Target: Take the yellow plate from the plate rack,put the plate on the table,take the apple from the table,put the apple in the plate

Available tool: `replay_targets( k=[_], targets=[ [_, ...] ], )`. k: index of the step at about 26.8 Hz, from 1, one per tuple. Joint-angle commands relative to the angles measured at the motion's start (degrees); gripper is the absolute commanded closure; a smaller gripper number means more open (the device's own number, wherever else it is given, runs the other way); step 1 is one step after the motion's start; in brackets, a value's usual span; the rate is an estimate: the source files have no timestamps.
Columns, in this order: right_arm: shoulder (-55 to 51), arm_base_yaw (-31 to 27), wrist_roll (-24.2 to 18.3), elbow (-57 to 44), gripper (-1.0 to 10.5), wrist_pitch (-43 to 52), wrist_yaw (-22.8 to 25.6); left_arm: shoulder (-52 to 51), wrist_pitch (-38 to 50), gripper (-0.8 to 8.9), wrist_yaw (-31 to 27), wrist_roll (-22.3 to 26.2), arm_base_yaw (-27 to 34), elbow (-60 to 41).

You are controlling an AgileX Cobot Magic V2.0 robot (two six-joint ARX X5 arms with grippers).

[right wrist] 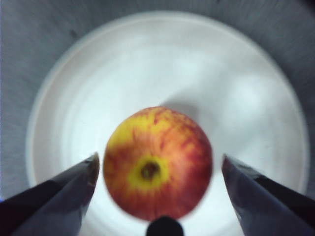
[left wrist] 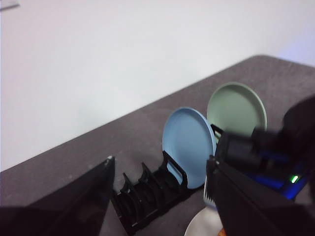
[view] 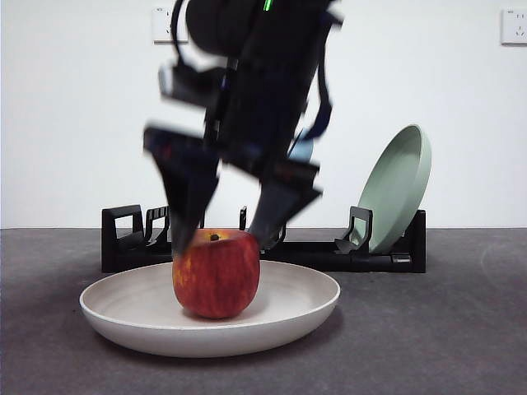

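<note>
The red apple (view: 216,276) stands upright in the middle of the cream yellow plate (view: 123,317), which lies flat on the table (view: 461,329) in front of the plate rack (view: 313,253). My right gripper (view: 221,234) hangs just above the apple, open, with a jaw on either side of its top and not touching it. Seen from the right wrist, the apple (right wrist: 157,164) sits stem-up between the spread jaws of that gripper (right wrist: 159,163), with the plate (right wrist: 197,73) under it. The left gripper (left wrist: 160,164) is open and holds nothing, away from the plate.
A pale green plate (view: 399,188) leans in the rack's right end. Beside it stands a light blue plate (left wrist: 189,145), next to the green plate (left wrist: 236,105) in the rack (left wrist: 147,196). The right arm (left wrist: 275,157) shows dark in the left wrist view.
</note>
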Motion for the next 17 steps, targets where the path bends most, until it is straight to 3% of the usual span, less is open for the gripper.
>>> replay_targets(
  k=[1,12,16,17],
  targets=[
    [-3.34,0.02,0.48,-0.11,5.3,-1.42,-0.04,1.88,0.24,5.0,0.09,0.02,0.15,-0.07],
    [-20.09,-3.87,0.28,-0.11,5.7,-10.84,0.2,12.35,2.45,5.16,1.62,1.18,0.22,-0.07],
    [-25.18,-7.15,-1.53,-0.11,8.6,-14.69,0.2,14.97,0.66,8.04,9.75,4.5,1.62,-0.07],
    [-26.51,-8.11,-2.32,-0.11,9.3,-15.54,0.2,15.56,0.09,8.3,12.15,5.11,2.21,-0.07]
  ],
)
